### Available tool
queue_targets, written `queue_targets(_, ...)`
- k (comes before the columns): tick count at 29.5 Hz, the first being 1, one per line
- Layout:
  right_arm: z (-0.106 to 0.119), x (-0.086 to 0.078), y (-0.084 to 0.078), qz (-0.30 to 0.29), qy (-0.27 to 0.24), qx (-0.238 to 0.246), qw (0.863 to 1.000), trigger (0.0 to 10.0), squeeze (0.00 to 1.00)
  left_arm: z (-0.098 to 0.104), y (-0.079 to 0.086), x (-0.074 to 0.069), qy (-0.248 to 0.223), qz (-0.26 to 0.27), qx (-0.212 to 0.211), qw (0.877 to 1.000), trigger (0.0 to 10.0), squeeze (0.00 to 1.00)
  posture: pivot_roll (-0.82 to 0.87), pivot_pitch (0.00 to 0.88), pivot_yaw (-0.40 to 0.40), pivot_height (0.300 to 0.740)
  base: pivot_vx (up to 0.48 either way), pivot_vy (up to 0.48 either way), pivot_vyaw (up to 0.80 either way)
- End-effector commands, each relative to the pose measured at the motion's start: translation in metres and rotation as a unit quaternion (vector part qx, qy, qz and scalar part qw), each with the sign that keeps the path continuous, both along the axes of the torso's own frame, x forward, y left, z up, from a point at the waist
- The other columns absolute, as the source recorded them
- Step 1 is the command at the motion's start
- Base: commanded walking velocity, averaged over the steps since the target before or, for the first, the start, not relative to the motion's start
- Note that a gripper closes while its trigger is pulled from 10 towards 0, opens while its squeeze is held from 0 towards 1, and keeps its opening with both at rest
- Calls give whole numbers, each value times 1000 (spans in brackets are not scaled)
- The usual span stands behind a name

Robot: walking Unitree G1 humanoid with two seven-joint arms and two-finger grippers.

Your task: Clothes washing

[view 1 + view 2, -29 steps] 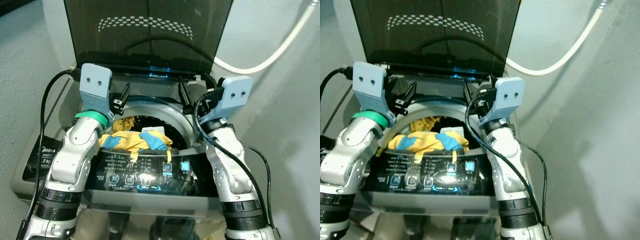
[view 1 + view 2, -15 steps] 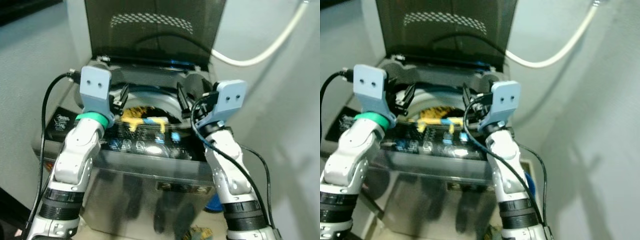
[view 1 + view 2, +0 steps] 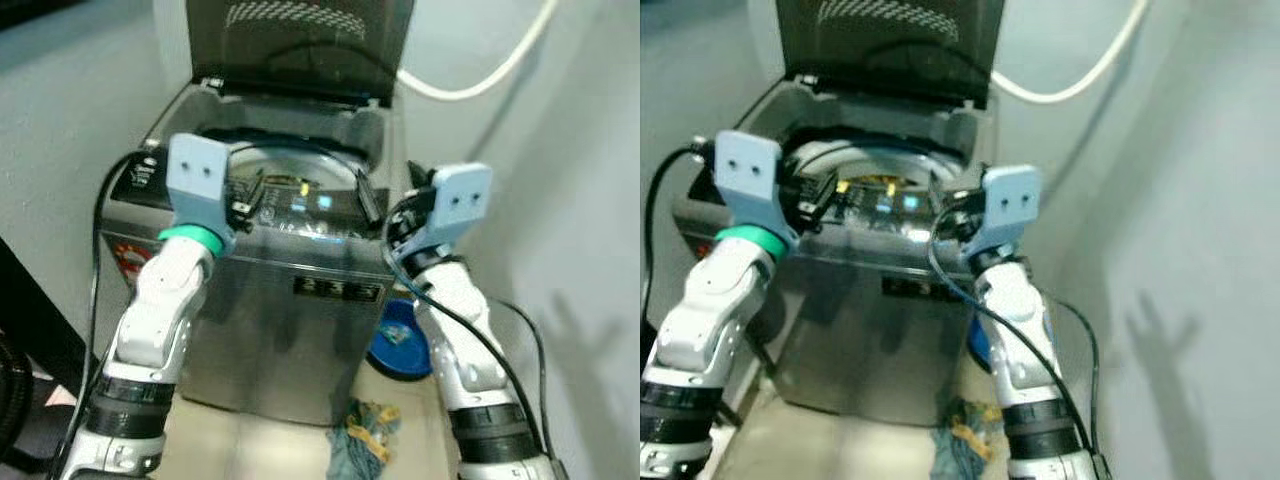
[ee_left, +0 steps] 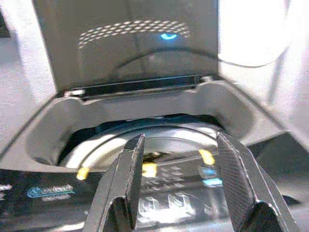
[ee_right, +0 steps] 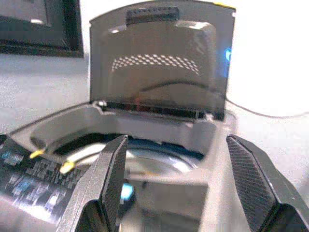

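Observation:
The top-loading washing machine [image 3: 290, 290] stands in front of me with its dark lid [image 3: 300, 45] raised upright. Bits of yellow show at the front rim of the drum, past the lit control panel [image 3: 310, 205]. My left gripper [image 3: 243, 198] and right gripper [image 3: 366, 196] are held up level with the washer's front edge, one on each side of the drum opening. Both are open and hold nothing. In the wrist views the left fingers [image 4: 133, 166] and right fingers [image 5: 113, 169] frame the drum and lid.
A crumpled blue and yellow cloth [image 3: 362, 428] lies on the floor at the washer's foot. A blue basin [image 3: 400, 342] sits on the floor to the washer's right. A white hose [image 3: 470, 75] runs along the wall, which is close on the right.
The camera has drawn back from the washer, so its front panel, the floor, the cloth and the basin have come into view. Both grippers stay raised and open.

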State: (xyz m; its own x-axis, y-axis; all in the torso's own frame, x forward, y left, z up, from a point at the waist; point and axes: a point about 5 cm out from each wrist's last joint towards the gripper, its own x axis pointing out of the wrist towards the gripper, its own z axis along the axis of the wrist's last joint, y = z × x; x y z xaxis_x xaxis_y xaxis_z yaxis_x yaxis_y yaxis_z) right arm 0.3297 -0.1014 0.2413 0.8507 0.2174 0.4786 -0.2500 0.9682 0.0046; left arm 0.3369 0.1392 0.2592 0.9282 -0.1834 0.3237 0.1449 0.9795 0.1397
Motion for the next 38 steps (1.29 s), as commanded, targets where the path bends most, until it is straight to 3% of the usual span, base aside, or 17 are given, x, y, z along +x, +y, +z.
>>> queue_targets(1,-2,0,5,8,3,-6,1000,10000,0,-3,4,0,5,7,2,1000,10000,0,113,0,2,720,-289,0,0)
queue_targets(15,-24,-2,14,42,30,-75,996,10000,0,-23,-7,-4,35,0,21,999,10000,0,117,0,-4,720,-41,0,666)
queue_targets(31,-33,-3,16,58,42,-84,994,10000,0,-30,-12,-5,43,-5,24,999,10000,0,114,0,-6,720,0,0,800)
queue_targets(33,-51,-1,10,48,72,-90,992,10000,0,-42,-12,-6,60,-3,32,998,10000,0,115,0,-9,720,0,0,800)
queue_targets(36,-58,0,8,44,84,-92,991,10000,0,-47,-13,-6,67,-2,35,997,10000,0,115,0,-9,720,0,0,800)
queue_targets(38,-87,0,-4,27,138,-85,986,10000,0,-70,-10,-9,98,6,55,994,10000,0,115,0,-9,720,0,0,800)
